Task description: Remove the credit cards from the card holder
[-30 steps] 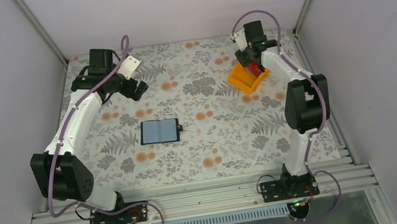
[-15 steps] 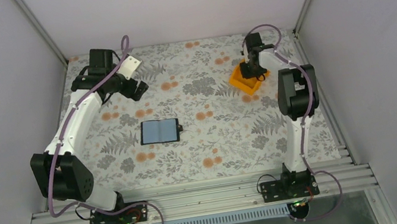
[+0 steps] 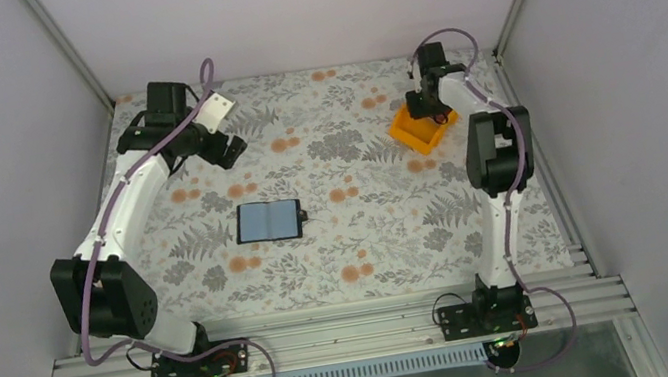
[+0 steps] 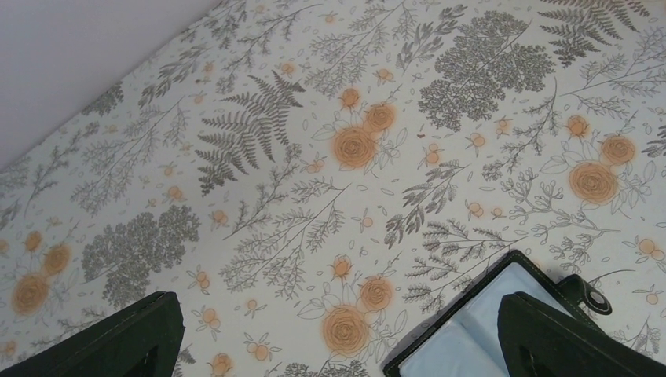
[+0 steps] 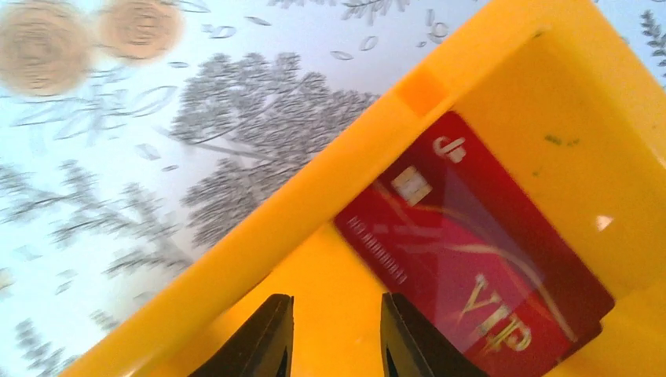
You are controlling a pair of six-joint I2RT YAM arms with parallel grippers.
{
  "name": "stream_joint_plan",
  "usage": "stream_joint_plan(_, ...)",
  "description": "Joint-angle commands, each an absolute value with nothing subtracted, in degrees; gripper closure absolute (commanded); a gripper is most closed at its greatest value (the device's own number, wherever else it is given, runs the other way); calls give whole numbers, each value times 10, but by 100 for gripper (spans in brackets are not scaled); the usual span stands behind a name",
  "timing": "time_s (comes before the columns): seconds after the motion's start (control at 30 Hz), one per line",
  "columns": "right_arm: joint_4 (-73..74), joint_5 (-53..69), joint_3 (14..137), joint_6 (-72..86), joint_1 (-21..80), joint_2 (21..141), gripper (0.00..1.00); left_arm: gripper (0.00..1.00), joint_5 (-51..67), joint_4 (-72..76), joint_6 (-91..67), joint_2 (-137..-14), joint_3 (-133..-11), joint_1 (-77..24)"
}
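Observation:
The black card holder lies open on the floral table, its grey-blue inside up; its corner and clasp tab show in the left wrist view. My left gripper hangs open and empty over the table, up and left of the holder. A red credit card with gold "VIP" lettering lies in the orange bin. My right gripper is inside the bin, jaws a little apart with nothing between them, next to the card. In the top view the right gripper covers the card.
The orange bin stands at the back right of the table. Grey walls and aluminium rails surround the table. The arm bases sit at the near edge.
The right arm has lowered the gripper into the bin. The left arm and the card holder have not moved.

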State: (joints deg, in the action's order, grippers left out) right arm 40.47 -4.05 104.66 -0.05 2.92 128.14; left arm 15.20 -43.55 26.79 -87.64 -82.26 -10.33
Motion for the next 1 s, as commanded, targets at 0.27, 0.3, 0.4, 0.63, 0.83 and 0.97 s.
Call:
stream_joint_plan(0.27,80,178,716,-25,14,834,1,0,116,-272,156,-801,-760,20)
stream_joint_plan(0.3,20,180,663,-19,6,790,1,0,95,-225,141,-788,-729,33)
stream_joint_plan(0.4,-143,165,504,4,-27,651,1,0,47,-45,113,-740,-614,57)
stream_joint_plan(0.63,-401,69,209,59,-65,493,1,0,22,328,53,-723,-324,60)
stream_joint_plan(0.83,-534,51,63,78,-67,496,1,0,37,510,30,-773,-196,60)
stream_joint_plan(0.97,-607,45,26,62,-67,591,1,0,44,602,29,-792,-146,60)
